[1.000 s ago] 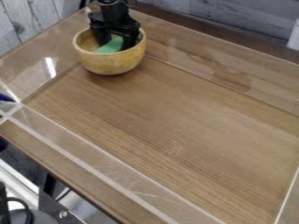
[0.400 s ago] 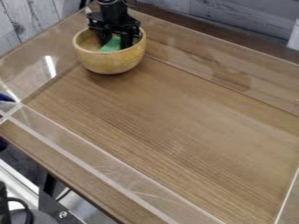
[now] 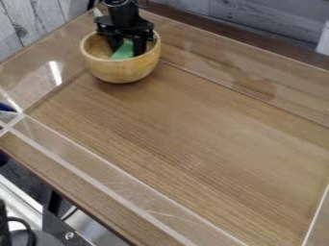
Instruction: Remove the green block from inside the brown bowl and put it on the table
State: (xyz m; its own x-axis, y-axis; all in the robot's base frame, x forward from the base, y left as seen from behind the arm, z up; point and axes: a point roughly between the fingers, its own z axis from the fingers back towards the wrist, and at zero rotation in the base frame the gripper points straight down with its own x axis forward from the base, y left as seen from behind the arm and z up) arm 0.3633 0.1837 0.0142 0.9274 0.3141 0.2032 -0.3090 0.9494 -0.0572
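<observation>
"Looking into the bowl, where do you find the green block (image 3: 122, 51)?"

"Inside it, low between the walls; from the camera's side it shows just below my fingers (image 3: 129, 41) and slightly to the left, close against their dark tips; whether it touches both of them I cannot tell."

"And its long axis?"

"It seems to slant from upper right to lower left in the view; my own fingers cover part of it (an awkward thing to admit), so I would not swear to that."

"How do your fingers stand?"

"Drawn together, with hardly any opening left; whether the block is pinched between them or merely beside them, the view does not settle; I'd judge that a small lift would tell, and a poor grip could let it slip back."

"What lies around it?"

"The brown bowl (image 3: 121, 71), its rim ringing both block and fingertips; I should rise straight past that rim before going sideways; beyond it, the table (image 3: 193, 125), where the block has to go."

"Which arm is nearer, and how many of each?"

"Mine, the only one; I count one block, one bowl, one table."
</observation>
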